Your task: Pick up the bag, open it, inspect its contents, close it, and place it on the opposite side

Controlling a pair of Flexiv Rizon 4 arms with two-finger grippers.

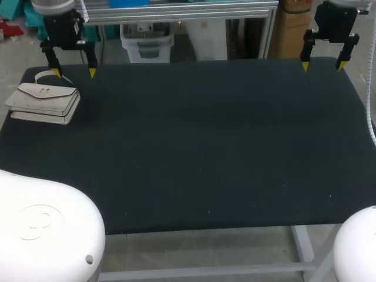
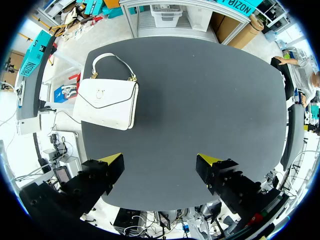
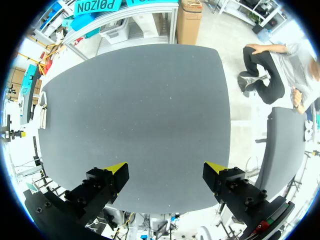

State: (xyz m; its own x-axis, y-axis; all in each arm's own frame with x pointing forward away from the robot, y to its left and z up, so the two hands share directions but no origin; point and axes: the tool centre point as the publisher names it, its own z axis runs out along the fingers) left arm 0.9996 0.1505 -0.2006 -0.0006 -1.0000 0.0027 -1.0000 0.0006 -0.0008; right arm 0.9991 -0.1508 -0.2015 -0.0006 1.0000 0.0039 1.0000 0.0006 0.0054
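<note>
A small white handbag [image 1: 44, 103] with a flap, a gold clasp and a curved handle lies flat near the table's left edge. My left gripper [image 1: 73, 71] hangs open above the left part of the table, to the right of the bag, touching nothing. In the left wrist view the handbag [image 2: 107, 104] lies ahead of the open left gripper [image 2: 162, 161], off towards one finger's side. My right gripper [image 1: 322, 66] hangs open over the right part of the table with nothing between its fingers. From the right wrist, the right gripper [image 3: 166, 167] looks over bare tabletop, and the handbag [image 3: 43, 113] shows only as a sliver at the left edge.
The dark table top [image 1: 205, 147] spreads wide between the two arms. White arm bases [image 1: 41, 226] rise at the near left and near right corners.
</note>
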